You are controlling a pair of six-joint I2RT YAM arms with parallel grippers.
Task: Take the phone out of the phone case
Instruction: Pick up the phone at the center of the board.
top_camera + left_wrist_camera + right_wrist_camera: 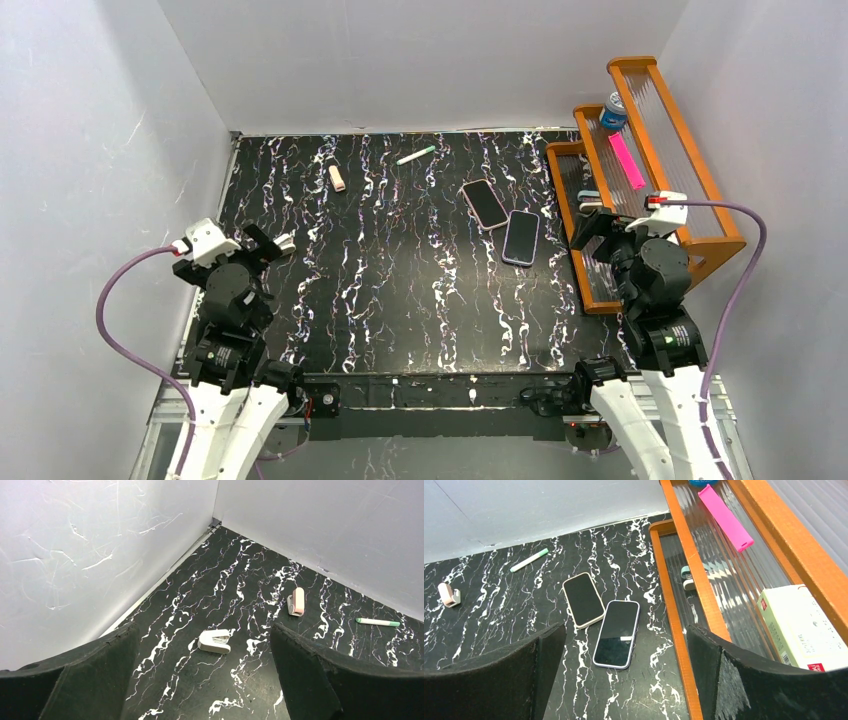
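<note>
Top external: purple-cased phone near rack edge.

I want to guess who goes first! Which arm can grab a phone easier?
Right. The right gripper hangs open near the cream-cased phone and the lavender-cased phone, both in its wrist view; the left gripper sits far across the table.

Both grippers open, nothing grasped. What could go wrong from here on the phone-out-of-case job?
1. The cream-cased phone and the lavender-cased phone lie with corners touching or nearly so; grasping one will likely shove the other.
2. The wooden rack stands just right of them, so the right gripper may clip its rail.
3. Both phones lie flat, offering little edge to pinch.
</note>
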